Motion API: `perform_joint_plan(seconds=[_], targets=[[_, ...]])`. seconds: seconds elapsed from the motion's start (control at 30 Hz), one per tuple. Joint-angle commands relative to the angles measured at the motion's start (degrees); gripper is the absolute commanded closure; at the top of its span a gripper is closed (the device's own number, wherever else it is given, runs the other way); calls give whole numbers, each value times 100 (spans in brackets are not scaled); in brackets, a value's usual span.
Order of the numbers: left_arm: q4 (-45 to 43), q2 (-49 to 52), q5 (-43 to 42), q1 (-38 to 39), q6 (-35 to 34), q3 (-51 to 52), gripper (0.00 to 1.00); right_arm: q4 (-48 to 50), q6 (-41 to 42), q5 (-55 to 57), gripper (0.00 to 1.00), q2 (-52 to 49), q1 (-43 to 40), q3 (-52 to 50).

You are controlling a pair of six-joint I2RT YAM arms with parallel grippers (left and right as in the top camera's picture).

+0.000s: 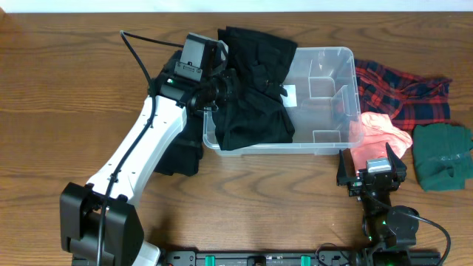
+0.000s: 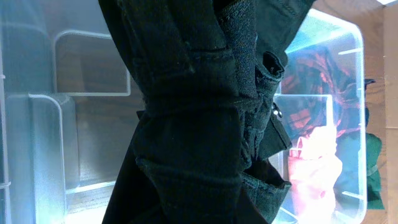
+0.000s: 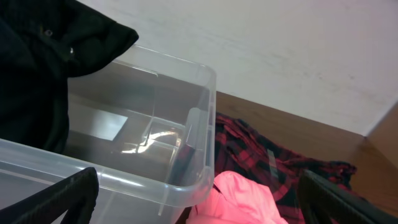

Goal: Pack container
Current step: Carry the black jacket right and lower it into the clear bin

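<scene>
- Tabletop (image 1: 66,96), wood: one.
- Container (image 1: 325,49), clear tub, upright at the tabletop's centre-rear: one.
- Black trousers (image 1: 255,96): one, held up over the container's left part, with the left end effector (image 1: 216,90) clamped on them. Best lowered fully inside, hem clear of the rim, before release.
- Plaid shirt (image 1: 406,92), green garment (image 1: 442,157), pink garment (image 1: 380,133): one each, right of the container.
- Second black garment (image 1: 181,151): one, under the left arm.
- Right end effector (image 1: 372,176): fingers apart, empty.

On the brown wooden table (image 1: 66,111) lies a crumpled red-and-navy plaid cloth (image 1: 403,89), a bright pink garment (image 1: 380,131) overlapping it, a folded dark green garment (image 1: 442,155) just beside; a bunched black garment (image 1: 255,89) further left.
</scene>
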State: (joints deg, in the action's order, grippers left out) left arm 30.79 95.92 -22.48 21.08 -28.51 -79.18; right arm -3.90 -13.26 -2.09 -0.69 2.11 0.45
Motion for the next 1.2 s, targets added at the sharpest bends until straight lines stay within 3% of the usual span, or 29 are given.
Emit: perform_joint_plan(seconds=[0.0, 0.4, 0.7, 0.73, 0.83, 0.87, 1.0, 1.17], targets=[[-9, -66, -127, -11, -31, 85, 94, -20, -55, 13, 1, 26, -22, -13], [42, -4, 675, 28, -26, 321, 94, -20, -55, 13, 1, 26, -22, -13], [9, 358, 695, 234, 120, 321, 94, -20, -55, 15, 1, 26, -22, -13], [2, 374, 695, 243, 195, 321, 91, -20, -55, 13, 1, 26, -22, -13], [-7, 367, 741, 247, 361, 319, 51, -20, -55, 13, 1, 26, -22, -13], [-7, 354, 852, 247, 361, 319, 46, -20, -55, 13, 1, 26, -22, -13], [-11, 254, 1338, 247, 411, 304, 34, -20, -55, 13, 1, 26, -22, -13], [-17, 28, 1467, 247, 713, 205, 29, -20, -55, 13, 1, 26, -22, -13]])
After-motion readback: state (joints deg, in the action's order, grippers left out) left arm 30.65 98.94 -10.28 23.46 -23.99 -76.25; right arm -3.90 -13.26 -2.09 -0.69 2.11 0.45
